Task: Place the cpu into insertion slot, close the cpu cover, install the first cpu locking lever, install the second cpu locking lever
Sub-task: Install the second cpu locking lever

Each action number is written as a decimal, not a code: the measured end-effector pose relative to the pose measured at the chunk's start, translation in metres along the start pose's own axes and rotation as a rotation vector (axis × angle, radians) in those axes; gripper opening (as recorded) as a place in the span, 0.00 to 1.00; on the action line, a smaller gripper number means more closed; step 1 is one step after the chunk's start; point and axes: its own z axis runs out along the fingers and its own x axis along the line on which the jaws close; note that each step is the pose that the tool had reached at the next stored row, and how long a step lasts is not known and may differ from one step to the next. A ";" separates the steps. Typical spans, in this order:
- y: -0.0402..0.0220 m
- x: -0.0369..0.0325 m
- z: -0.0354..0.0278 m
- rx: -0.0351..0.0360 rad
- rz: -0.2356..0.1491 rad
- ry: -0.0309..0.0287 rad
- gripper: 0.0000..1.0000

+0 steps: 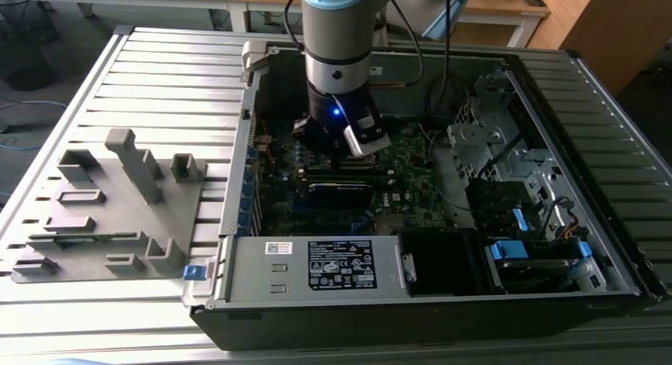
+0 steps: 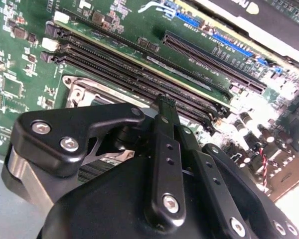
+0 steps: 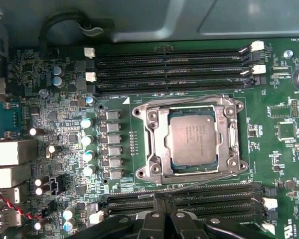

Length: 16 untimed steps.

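Observation:
In the first wrist view the cpu [image 3: 192, 139], a small square chip with a dull silver top, lies flat in the socket on the green motherboard [image 3: 65, 124]. The silvery cpu cover [image 3: 157, 142] lies down around it, the chip showing through its opening. Thin wire levers run along the socket's sides [image 3: 235, 142]; whether they are latched I cannot tell. My black gripper [image 3: 167, 204] hovers over the memory slots beside the socket, fingers shut with nothing between them. The second wrist view has its tips [image 2: 165, 99] together above a socket corner [image 2: 79, 94]. In the exterior view the gripper [image 1: 336, 149] hangs inside the open case.
The case walls [image 1: 247, 168] box in the board. A power supply [image 1: 336, 267] sits at the near side, with drive cages [image 1: 504, 153] and cables on the exterior view's right. Long black memory slots [image 3: 174, 64] flank the socket. A grey fixture [image 1: 105, 208] lies outside the case on the slatted table.

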 end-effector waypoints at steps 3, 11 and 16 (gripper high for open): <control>0.0014 0.0011 0.0006 -0.0006 -0.010 0.0003 0.11; 0.0043 0.0028 0.0022 -0.0041 -0.034 0.0013 0.11; 0.0053 0.0041 0.0037 -0.0128 -0.045 0.0021 0.11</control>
